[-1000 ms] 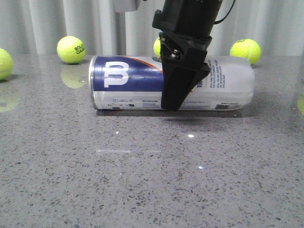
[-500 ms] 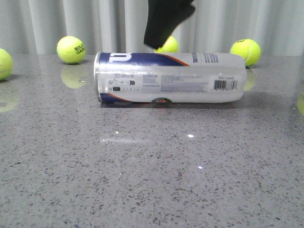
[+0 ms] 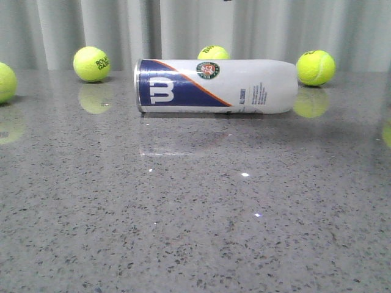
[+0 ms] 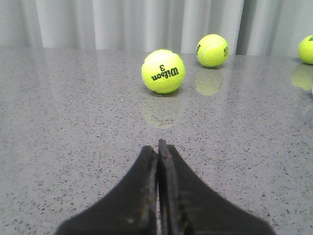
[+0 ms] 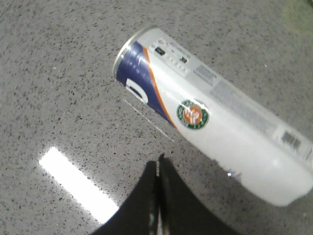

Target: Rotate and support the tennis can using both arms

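Closed left pincer (image 4: 159, 147) over speckled grey table (image 4: 63, 122), two tennis balls (image 4: 163, 71) well ahead.

The tennis can (image 3: 216, 86) lies on its side on the grey speckled table, untouched, its navy band with white W at the left, orange stripe and round red-green emblem facing forward.

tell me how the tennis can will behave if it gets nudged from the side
The can lies on its side on a glossy stone table, so it will probably roll readily. Its smooth plastic wall looks slippery for a gripper. Nothing touches it now, so nothing would check a roll.
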Robot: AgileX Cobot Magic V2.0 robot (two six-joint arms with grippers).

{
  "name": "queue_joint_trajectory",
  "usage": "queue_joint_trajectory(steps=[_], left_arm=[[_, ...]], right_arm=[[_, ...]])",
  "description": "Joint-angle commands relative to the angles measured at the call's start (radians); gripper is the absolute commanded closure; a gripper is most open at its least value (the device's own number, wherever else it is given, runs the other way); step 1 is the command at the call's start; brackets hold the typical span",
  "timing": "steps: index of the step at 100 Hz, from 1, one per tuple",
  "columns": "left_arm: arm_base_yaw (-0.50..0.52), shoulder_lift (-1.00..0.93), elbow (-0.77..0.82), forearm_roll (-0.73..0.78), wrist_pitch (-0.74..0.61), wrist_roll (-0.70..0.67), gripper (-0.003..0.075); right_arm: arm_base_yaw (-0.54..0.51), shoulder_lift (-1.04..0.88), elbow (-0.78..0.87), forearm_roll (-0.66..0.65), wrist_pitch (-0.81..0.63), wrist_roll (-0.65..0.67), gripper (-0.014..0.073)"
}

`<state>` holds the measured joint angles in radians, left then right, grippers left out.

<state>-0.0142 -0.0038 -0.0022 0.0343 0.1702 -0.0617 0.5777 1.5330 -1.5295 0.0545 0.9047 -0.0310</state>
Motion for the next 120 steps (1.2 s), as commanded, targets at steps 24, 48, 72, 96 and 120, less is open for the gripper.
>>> queue_joint_trajectory(steps=[24, 48, 72, 96, 120], left_arm=[[0.000, -0.040, 0.046, -0.006, -0.080, -0.009, 0.0741], [0.000, -0.040, 0.046, -0.006, -0.080, -0.009, 0.0741], [0.000, -0.040, 0.046, -0.006, -0.080, -0.009, 0.0741], [0.000, -0.040, 0.046, -0.006, -0.080, -0.009, 0.0741], [0.000, -0.040, 0.046, -0.006, -0.080, -0.009, 0.0741]], right_arm=[[-0.005, -0.171, 0.169, -0.236, -0.133, 0.505, 0.0652], [-0.027, -0.313, 0.384, -0.303, -0.291, 0.592, 0.0652], [-0.192, -0.472, 0.589, -0.294, -0.436, 0.581, 0.0652], [-0.376, -0.633, 0.745, -0.294, -0.559, 0.421, 0.0652], [-0.516, -0.750, 0.868, -0.214, -0.639, 0.209, 0.0652]])
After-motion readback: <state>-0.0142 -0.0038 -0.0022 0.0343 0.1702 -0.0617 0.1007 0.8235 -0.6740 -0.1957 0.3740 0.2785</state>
